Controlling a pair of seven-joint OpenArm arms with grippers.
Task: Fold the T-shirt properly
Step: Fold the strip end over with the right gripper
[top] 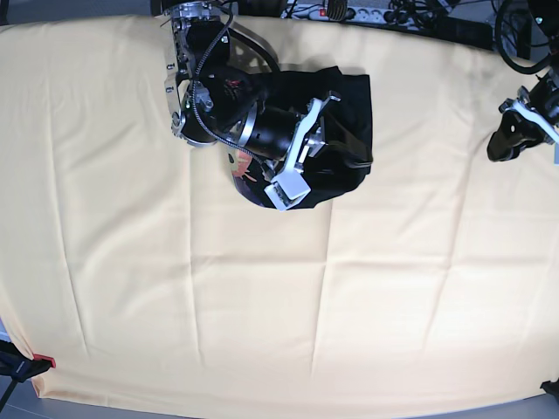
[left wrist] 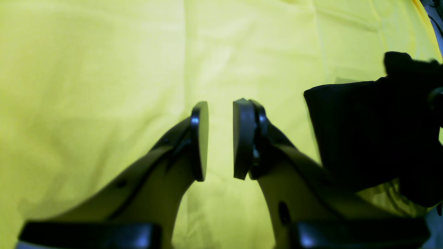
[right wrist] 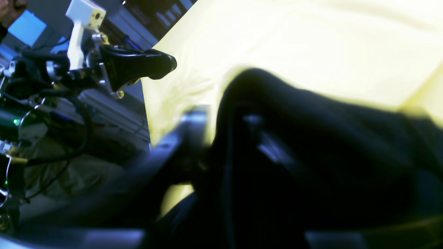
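Left wrist view. Left gripper (left wrist: 220,140): jaws apart, nothing between them, poised over bare yellow tablecloth (left wrist: 104,69). A dark mass of black cloth, the T-shirt (left wrist: 363,135), lies off to the right edge, well apart from the jaws. This arm appears parked out of the way, leaving the cloth to the other arm.

Right wrist view. Heavily blurred. Black T-shirt fabric (right wrist: 328,148) fills the lower frame, bunched directly before the camera. The right gripper sits somewhere in this dark blur; whether its jaws are apart or clamped on cloth cannot be told. The left arm (right wrist: 138,65) shows at upper left, beyond the tablecloth edge.

Base view. T-shirt (top: 349,113): compact black bundle near the top centre of the table (top: 262,305), a trace of orange print showing at its left edge. The right arm (top: 262,127) reaches across over it, held well above the table, the gripper pointing nearly level. Left gripper (top: 507,144): far right, away from the garment. The bundle looks bunched, not yet folded; the task is likely far from its close.
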